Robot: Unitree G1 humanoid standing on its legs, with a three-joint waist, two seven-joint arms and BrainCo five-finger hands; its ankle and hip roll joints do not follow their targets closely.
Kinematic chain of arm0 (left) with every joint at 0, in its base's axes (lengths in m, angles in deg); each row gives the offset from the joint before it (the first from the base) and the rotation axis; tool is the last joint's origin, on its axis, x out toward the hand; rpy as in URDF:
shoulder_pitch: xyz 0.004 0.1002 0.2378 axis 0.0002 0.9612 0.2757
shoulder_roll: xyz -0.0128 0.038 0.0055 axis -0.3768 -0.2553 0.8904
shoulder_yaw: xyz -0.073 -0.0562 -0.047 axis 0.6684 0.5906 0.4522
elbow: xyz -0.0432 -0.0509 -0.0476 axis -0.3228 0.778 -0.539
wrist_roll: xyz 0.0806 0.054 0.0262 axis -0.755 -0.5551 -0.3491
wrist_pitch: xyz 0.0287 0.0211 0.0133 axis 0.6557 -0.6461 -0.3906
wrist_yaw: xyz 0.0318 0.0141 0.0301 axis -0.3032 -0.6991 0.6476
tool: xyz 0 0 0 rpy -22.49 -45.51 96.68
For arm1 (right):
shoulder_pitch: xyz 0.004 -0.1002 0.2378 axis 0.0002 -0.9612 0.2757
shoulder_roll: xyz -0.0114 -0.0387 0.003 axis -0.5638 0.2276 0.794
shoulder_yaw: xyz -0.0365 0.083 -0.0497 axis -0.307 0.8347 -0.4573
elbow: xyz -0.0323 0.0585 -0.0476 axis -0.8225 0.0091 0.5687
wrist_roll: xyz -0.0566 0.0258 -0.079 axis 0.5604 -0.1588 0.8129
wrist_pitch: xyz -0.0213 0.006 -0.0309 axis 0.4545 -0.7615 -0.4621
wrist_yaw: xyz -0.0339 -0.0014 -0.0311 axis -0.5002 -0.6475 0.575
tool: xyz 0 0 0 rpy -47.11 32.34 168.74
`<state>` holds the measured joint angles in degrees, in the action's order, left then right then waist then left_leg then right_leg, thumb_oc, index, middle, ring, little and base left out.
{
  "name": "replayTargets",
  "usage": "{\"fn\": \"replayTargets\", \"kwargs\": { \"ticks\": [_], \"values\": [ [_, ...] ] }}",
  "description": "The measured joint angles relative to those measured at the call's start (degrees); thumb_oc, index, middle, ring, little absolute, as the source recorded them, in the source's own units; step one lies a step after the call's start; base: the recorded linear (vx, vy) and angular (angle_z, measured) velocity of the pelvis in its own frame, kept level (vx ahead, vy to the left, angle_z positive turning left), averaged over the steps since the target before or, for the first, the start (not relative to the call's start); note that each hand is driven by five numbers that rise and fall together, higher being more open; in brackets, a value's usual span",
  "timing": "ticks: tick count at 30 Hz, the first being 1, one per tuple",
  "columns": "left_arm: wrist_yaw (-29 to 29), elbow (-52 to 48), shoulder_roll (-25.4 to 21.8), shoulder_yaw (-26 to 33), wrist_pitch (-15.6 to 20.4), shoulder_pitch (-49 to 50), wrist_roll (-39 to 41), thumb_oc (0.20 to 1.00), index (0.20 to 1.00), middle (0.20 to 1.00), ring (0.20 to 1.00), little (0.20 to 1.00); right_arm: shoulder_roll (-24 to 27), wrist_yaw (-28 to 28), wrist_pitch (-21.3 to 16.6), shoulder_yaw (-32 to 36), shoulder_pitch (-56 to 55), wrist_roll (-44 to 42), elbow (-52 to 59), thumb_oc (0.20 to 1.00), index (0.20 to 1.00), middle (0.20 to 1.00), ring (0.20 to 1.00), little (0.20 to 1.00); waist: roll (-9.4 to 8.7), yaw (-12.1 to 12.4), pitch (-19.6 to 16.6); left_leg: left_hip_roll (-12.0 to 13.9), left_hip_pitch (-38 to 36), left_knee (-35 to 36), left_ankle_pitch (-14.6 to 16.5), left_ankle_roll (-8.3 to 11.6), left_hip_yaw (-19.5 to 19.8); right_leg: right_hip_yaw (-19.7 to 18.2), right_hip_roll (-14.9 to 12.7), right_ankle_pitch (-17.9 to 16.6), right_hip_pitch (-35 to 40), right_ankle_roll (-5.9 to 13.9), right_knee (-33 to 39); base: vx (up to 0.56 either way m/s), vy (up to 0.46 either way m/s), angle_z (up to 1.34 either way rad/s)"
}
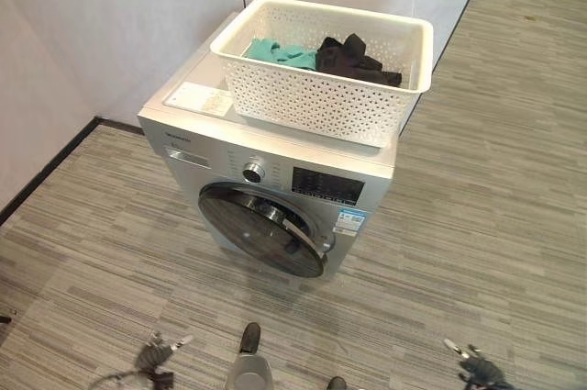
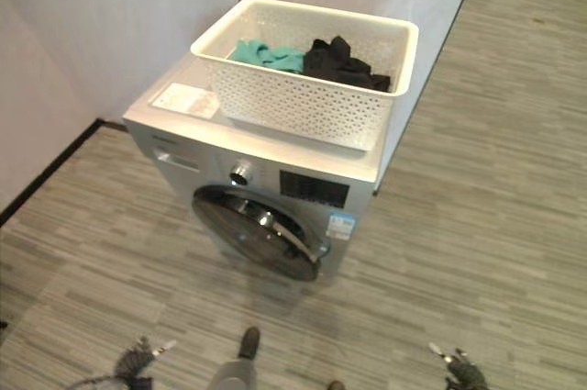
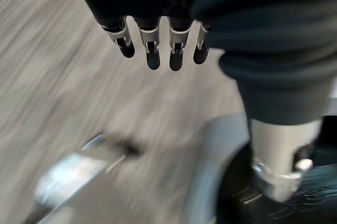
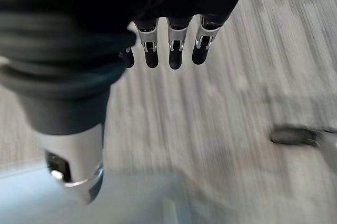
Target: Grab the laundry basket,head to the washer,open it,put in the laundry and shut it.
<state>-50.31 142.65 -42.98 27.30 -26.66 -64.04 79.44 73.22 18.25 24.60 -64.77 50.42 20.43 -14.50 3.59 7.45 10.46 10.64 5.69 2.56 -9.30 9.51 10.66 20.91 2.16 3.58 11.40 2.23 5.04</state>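
Left robot hand [image 3: 158,45] and right robot hand [image 4: 174,45] hang relaxed, empty.

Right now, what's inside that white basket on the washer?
The basket holds a teal garment and a black one. Anything beneath them is hidden.

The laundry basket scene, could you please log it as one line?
laundry basket: on washer, holds teal and black clothes | washer door: ajar | left hand: open, empty | right hand: open, empty
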Motion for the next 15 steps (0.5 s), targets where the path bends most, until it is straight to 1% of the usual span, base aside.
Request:
{"fn": "replayTargets", "kwargs": {
  "ticks": [1, 2, 3, 4, 5, 6, 7, 8, 9, 10, 11, 12, 13, 14, 15],
  "values": [
    [-0.19, 5.78, 1.31, -1.41, 0.61, -2.09, -0.16, 1.0, 1.0, 1.0, 1.0, 1.0, -0.28, -0.02, -0.63, -1.16, 1.89, 0.63, -4.84, 1.0, 1.0, 1.0, 1.0, 1.0, 0.18, -0.15, -0.21, -0.03, 0.41, -0.43, -0.01, 0.1, 0.91, 0.11, 0.42, 0.26, 0.07, -0.49, 0.0, -0.02, 0.023, 0.64],
    [-0.13, 14.48, 3.7, -1.17, -0.95, -5.65, -1.17, 1.0, 1.0, 1.0, 1.0, 1.0, -1.43, 0.42, 0.47, -3.19, 4.34, 1.73, -9.94, 1.0, 1.0, 1.0, 1.0, 1.0, 0.75, 0.18, -0.64, 0.27, 0.62, 0.16, 0.41, 0.08, 1.82, 0.15, 1.02, 0.57, 0.48, -1.4, -0.03, -0.02, 0.021, 0.56],
    [0.24, 16.32, 3.94, -1.17, -0.4, -5.81, -3.02, 1.0, 1.0, 1.0, 1.0, 1.0, -2.22, 0.27, -0.58, -3.17, 4.64, 2.09, -11.98, 1.0, 1.0, 1.0, 1.0, 1.0, 0.72, 0.45, -0.68, 0.44, 1.33, -0.18, 2.1, -0.86, -0.11, 0.63, 1.03, 0.38, 0.76, -1.96, -0.04, -0.1, 0.01, 0.77],
    [1.34, 18.89, 3.87, -1.13, -0.66, -7.01, -5.2, 1.0, 1.0, 1.0, 1.0, 1.0, -3.24, 0.08, -1.2, -3.31, 4.82, 2.35, -14.5, 1.0, 1.0, 1.0, 1.0, 1.0, -0.36, 0.45, -0.82, 0.75, 2.58, -1.29, 5.76, -3.56, -4.93, 2.93, -0.2, 0.29, 0.78, -2.62, -0.04, -0.07, -0.02, 0.67],
    [1.82, 18.46, 3.78, -1.06, -0.49, -6.88, -5.86, 1.0, 1.0, 1.0, 1.0, 1.0, -3.39, -0.03, -0.89, -3.5, 4.26, 2.52, -15.11, 1.0, 1.0, 1.0, 1.0, 1.0, -0.29, 0.68, -0.96, 0.95, 2.46, -1.38, 7.95, -5.24, -8.6, 3.76, -0.56, 0.66, 0.74, -3.14, -0.35, -0.15, 0.025, 0.87],
    [3.09, 18.6, 3.56, -0.72, -0.12, -7.28, -7.58, 1.0, 1.0, 1.0, 1.0, 1.0, -3.74, -0.96, -1.57, -4.12, 3.87, 3.6, -15.85, 1.0, 1.0, 1.0, 1.0, 1.0, -2.05, 0.73, -0.39, 1.85, 4.21, -4.46, 10.08, -7.66, -17.02, 6.46, -3.1, 0.0, 0.91, -3.17, -0.5, -0.08, 0.049, 0.56],
    [3.71, 18.59, 3.32, -0.41, 0.05, -7.16, -7.64, 1.0, 1.0, 1.0, 1.0, 1.0, -3.91, -1.37, -1.6, -4.23, 3.3, 4.47, -16.18, 1.0, 1.0, 1.0, 1.0, 1.0, -3.07, 0.83, -0.42, 1.57, 4.62, -7.86, 9.36, -6.44, -18.33, 7.0, -4.89, -0.06, 0.49, -3.17, -0.88, -0.07, 0.084, 0.27],
    [4.15, 18.69, 2.96, -0.21, 0.22, -6.7, -8.2, 1.0, 1.0, 1.0, 1.0, 1.0, -4.11, -1.98, -1.83, -4.28, 3.62, 5.74, -17.01, 1.0, 1.0, 1.0, 1.0, 1.0, -4.17, 1.12, -0.41, 1.54, 5.44, -13.85, 8.98, -5.25, -17.74, 6.84, -6.37, -0.19, 0.48, -3.0, -1.08, 0.02, 0.1, -0.1],
    [4.46, 18.69, 2.68, 0.02, 0.16, -6.16, -8.92, 1.0, 1.0, 1.0, 1.0, 1.0, -4.21, -2.2, -2.05, -4.21, 3.79, 6.12, -17.26, 1.0, 1.0, 1.0, 1.0, 1.0, -4.92, 1.01, -0.51, 1.28, 5.92, -17.62, 8.61, -4.64, -16.93, 6.23, -7.18, -0.24, 0.71, -2.74, -0.94, 0.02, 0.208, -0.2],
    [4.89, 18.73, 2.43, -0.23, 0.49, -5.55, -9.55, 1.0, 1.0, 1.0, 1.0, 1.0, -4.08, -2.57, -2.81, -4.22, 3.45, 8.25, -18.25, 1.0, 1.0, 1.0, 1.0, 1.0, -5.61, 0.37, -0.97, 0.66, 4.56, -22.47, 8.75, -3.53, -12.13, 5.81, -8.84, -0.37, 1.4, -2.11, -0.62, 0.08, 0.275, -0.1],
    [4.93, 18.77, 2.37, -0.34, 0.78, -5.33, -9.56, 1.0, 1.0, 1.0, 1.0, 1.0, -4.07, -3.02, -2.83, -4.24, 3.36, 8.91, -18.81, 1.0, 1.0, 1.0, 1.0, 1.0, -5.47, 0.03, -1.1, 0.65, 2.84, -22.19, 8.21, -3.2, -10.56, 5.29, -9.02, -0.18, 1.71, -1.53, -0.75, 0.12, 0.34, 0.02],
    [4.94, 18.72, 2.4, -1.12, 1.09, -5.25, -9.59, 1.0, 1.0, 1.0, 1.0, 1.0, -4.03, -3.36, -2.78, -4.07, 3.3, 10.15, -18.97, 1.0, 1.0, 1.0, 1.0, 1.0, -4.99, -0.4, -1.34, 1.37, 0.81, -22.38, 8.69, -2.7, -9.68, 5.74, -9.45, -0.29, 1.79, -0.56, -1.17, 0.18, 0.347, -0.07],
    [5.04, 19.57, 2.52, -0.9, 1.24, -5.16, -9.62, 1.0, 1.0, 1.0, 1.0, 1.0, -5.0, -3.48, -2.91, -4.05, 3.25, 11.48, -20.3, 1.0, 1.0, 1.0, 1.0, 1.0, -4.67, -0.59, -1.93, 1.44, -1.79, -20.57, 9.39, -2.06, -10.51, 5.61, -9.58, -0.62, 2.3, -0.02, -0.79, 0.15, 0.428, 0.01],
    [5.09, 21.32, 2.75, -0.87, 1.42, -4.21, -10.11, 1.0, 1.0, 1.0, 1.0, 1.0, -5.17, -3.5, -2.85, -3.21, 3.01, 13.1, -21.34, 1.0, 1.0, 1.0, 1.0, 1.0, -4.03, -2.05, -3.73, 1.22, -7.81, -9.83, 10.27, -1.85, -14.67, 4.96, -10.0, -1.02, 2.76, 0.58, -0.77, 0.1, 0.305, 0.15],
    [5.24, 22.04, 2.81, -1.08, 1.5, -3.8, -11.4, 1.0, 1.0, 1.0, 1.0, 1.0, -5.64, -3.43, -2.97, -2.05, 1.94, 13.63, -21.33, 1.0, 1.0, 1.0, 1.0, 1.0, -3.12, -3.25, -5.62, 0.31, -10.39, -3.96, 10.24, -2.22, -15.47, 4.97, -10.3, -1.02, 2.51, 0.58, -1.03, 0.08, 0.398, 0.66]
  ]
}}
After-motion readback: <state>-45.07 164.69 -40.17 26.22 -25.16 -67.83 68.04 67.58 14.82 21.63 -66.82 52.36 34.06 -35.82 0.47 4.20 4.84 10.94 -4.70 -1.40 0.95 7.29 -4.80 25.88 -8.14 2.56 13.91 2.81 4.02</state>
